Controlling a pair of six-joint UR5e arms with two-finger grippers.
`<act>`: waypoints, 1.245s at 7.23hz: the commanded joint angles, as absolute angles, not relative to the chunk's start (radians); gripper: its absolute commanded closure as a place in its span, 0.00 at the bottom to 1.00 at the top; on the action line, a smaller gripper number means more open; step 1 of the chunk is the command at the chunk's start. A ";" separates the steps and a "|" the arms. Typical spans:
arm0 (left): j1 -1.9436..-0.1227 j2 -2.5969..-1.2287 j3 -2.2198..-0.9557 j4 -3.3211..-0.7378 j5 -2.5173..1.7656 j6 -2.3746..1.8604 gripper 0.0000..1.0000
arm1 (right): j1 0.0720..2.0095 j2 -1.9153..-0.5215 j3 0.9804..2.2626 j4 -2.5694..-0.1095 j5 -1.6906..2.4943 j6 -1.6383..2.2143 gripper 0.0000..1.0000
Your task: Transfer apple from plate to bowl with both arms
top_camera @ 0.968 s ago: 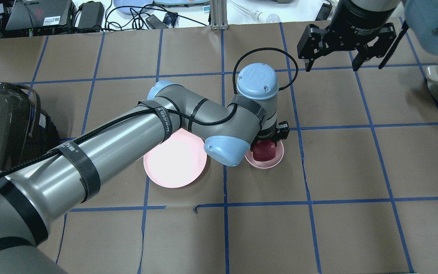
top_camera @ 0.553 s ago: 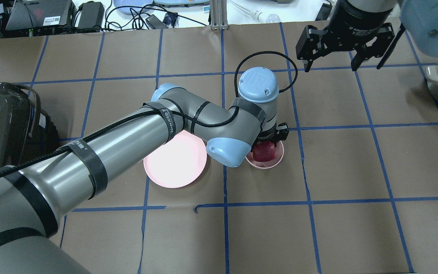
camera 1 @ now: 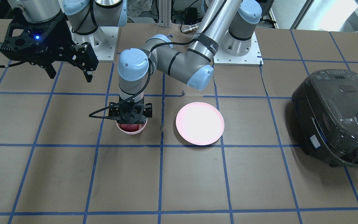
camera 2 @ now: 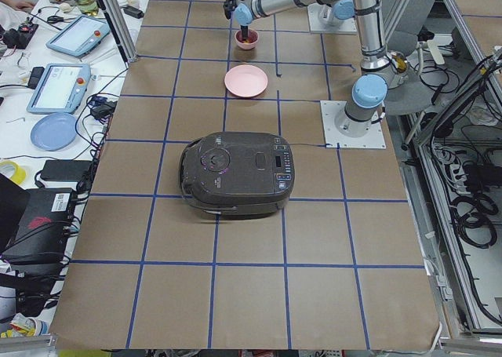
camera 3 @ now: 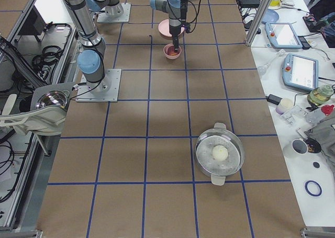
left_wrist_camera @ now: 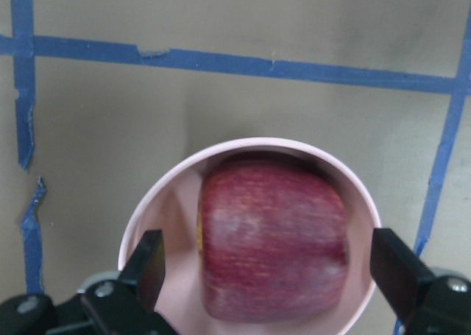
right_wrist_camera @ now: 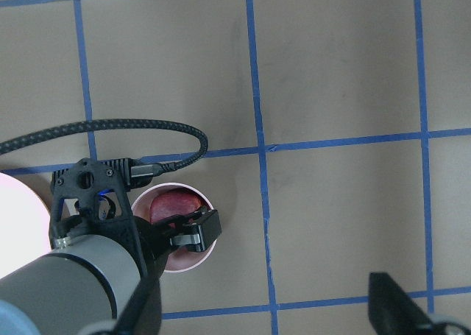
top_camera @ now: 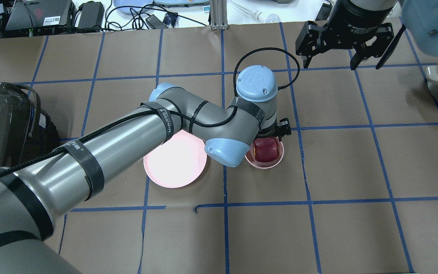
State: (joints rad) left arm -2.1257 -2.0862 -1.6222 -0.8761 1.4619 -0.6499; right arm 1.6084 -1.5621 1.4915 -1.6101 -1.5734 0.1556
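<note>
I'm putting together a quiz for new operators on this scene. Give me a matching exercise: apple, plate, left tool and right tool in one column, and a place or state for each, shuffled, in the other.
Column one:
1. apple
2. plate
3. left tool
4. right tool

Column two:
A. open, well away from both dishes
B. open, fingers on either side of the fruit
C. sits inside the bowl
D. nothing on it, beside the bowl

Pairs: 1-C, 2-D, 3-B, 4-A
</note>
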 commanded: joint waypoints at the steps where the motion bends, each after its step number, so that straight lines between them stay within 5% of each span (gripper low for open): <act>1: -2.077 -2.028 -1.640 -0.879 1.459 -0.595 0.00 | 1.606 -1.562 1.493 -1.629 -1.574 0.169 0.00; 9: -1.604 -1.625 -1.664 -1.243 1.578 -0.020 0.00 | 1.609 -1.563 1.493 -1.620 -1.574 0.170 0.00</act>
